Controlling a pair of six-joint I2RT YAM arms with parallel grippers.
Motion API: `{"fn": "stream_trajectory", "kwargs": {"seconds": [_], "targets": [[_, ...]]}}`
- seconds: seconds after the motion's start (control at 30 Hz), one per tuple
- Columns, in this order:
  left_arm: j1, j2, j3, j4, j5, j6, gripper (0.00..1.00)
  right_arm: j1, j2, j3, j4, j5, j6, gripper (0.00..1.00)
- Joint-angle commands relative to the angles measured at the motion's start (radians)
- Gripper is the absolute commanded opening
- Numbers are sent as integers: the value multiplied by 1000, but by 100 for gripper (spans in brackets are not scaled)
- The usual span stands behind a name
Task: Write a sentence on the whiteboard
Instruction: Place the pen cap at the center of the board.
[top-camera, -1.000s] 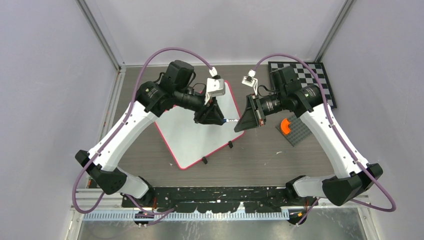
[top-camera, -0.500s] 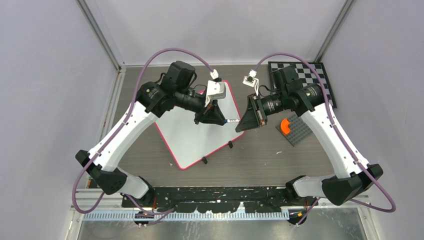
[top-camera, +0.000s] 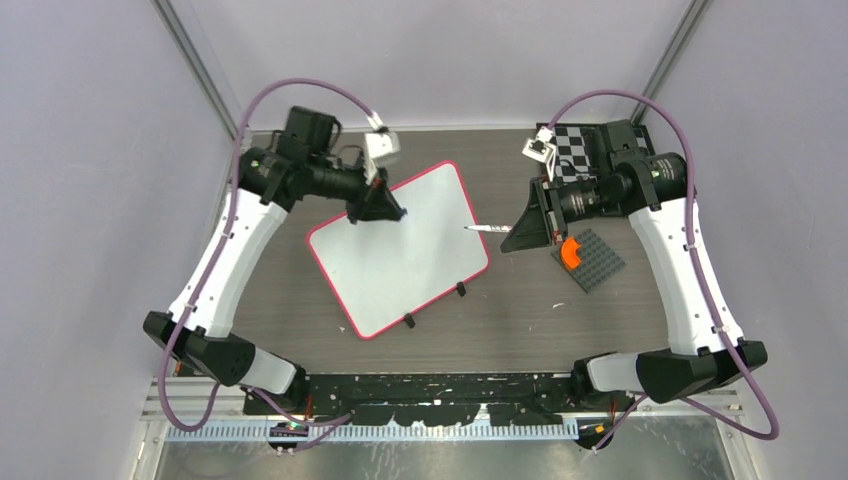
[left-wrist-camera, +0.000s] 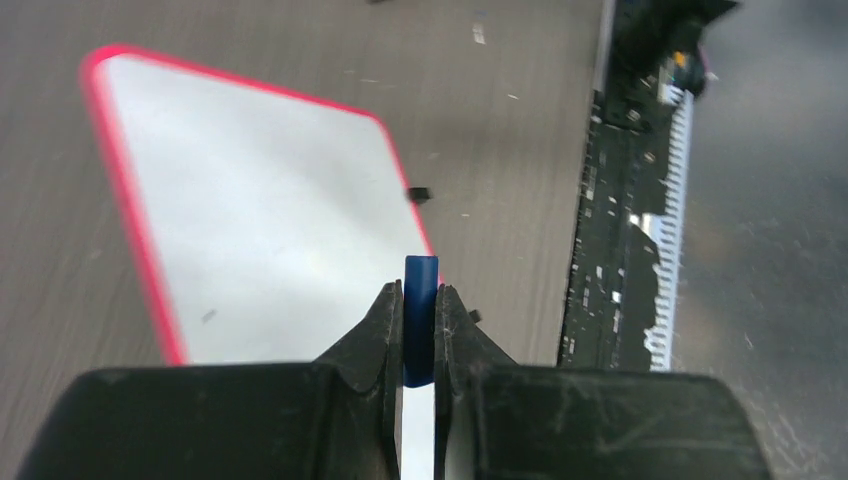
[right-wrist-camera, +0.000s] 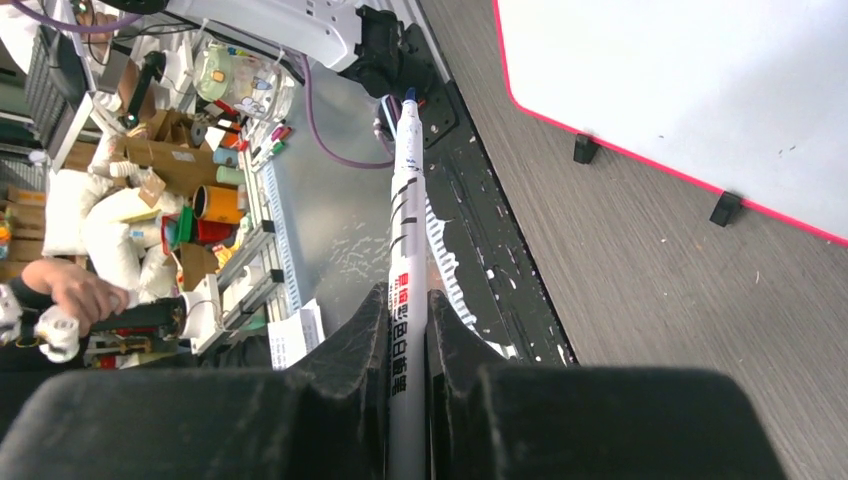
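Lying flat and skewed on the tabletop (top-camera: 520, 310), the whiteboard (top-camera: 400, 250) shows no writing. The right hand (top-camera: 512, 233) grips an uncapped marker (top-camera: 488, 229), its tip just inside the board's right edge, apparently ready to write. The left hand (top-camera: 392, 213), over the far-left edge, pinches the blue cap (left-wrist-camera: 421, 320).

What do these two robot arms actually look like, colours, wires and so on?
Both the left arm and right arm have long white shells joined by chunky black joints. A purple cable loops along each, ending in a small white plug. The left gripper and right gripper are black, each with two wedge-shaped fingers tapering to a point.
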Motion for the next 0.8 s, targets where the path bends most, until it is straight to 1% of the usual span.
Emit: {"fn": "stream_trajectory", "kwargs": {"seconds": [0.0,0.07,0.13,0.17,0.23,0.33,0.43,0.57,0.67,0.77], "targets": [[215,-35,93,98,65,-96,0,-31,19,24,-62,-38,-73,0],[337,-26,77,167,26,-148,0,-37,15,10,-15,-37,-39,0],[442,-7,44,198,-17,-160,0,-36,1,-23,72,-27,28,0],[512,2,20,213,-38,-170,0,-37,-7,-43,112,-14,60,0],[604,26,-35,226,-75,-188,0,-35,-17,-77,173,10,93,0],[711,58,-124,225,-102,-182,0,-21,-24,-113,201,49,93,0],[732,85,-241,197,-196,-110,0,-7,-39,-163,259,93,113,0],[732,127,-404,230,-273,-94,0,18,-61,-229,357,150,158,0],[733,160,-492,275,-323,-93,0,61,-68,-261,388,216,163,0],[731,212,-542,297,-366,-91,0,114,-85,-296,419,286,164,0]]}}
